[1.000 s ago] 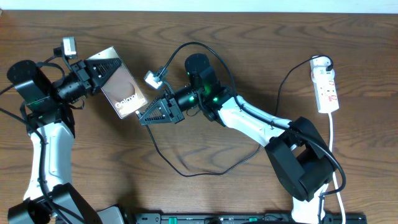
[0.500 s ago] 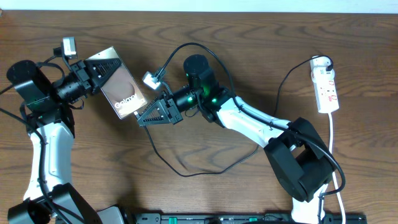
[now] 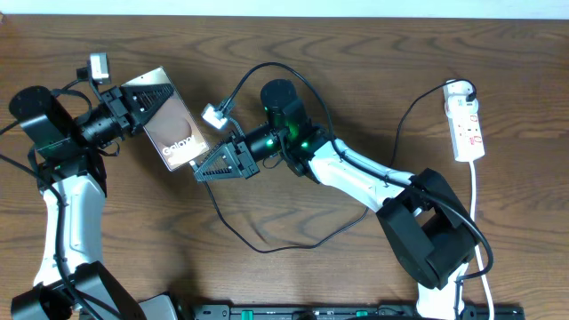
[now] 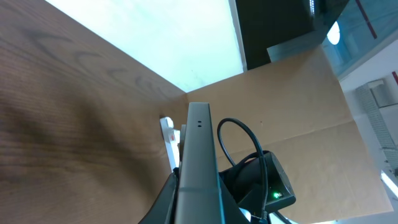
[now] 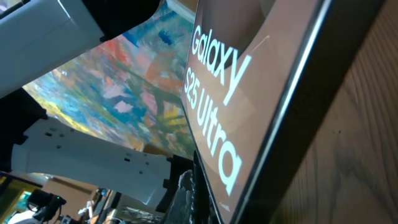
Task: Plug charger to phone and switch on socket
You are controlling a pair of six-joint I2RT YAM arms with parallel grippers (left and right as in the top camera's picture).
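Left gripper [image 3: 151, 99]: clamped on the upper-left part of the phone [image 3: 175, 124], upper left of the overhead frame. The phone is held off the table [image 3: 373, 40], tilted, face up, with the lettering toward its lower-right end. The left wrist view shows only the phone's thin edge, rising from between the fingers at bottom centre.

Right gripper [image 3: 198, 172]: jaws closed, tips just beside the phone's lower-right end, centre-left of frame. Contact with the phone cannot be confirmed. The charger [image 3: 267, 250] runs out from under these tips. Its plug tip sticks out of the fingers toward the phone. The right wrist view shows the phone face and lettering at very close range. A dark shape at its bottom edge is too blurred to identify.

Charger route: down from the right gripper, looping across lower centre, passing behind the right arm [image 3: 356, 178], then rising to the top end of the socket [image 3: 467, 124].

Socket: lying flat at upper right, well apart from both grippers. Its white cord [image 3: 477, 213] runs down the right edge. Switch position cannot be read.

Obstructions: the right arm lies between the phone and the socket.
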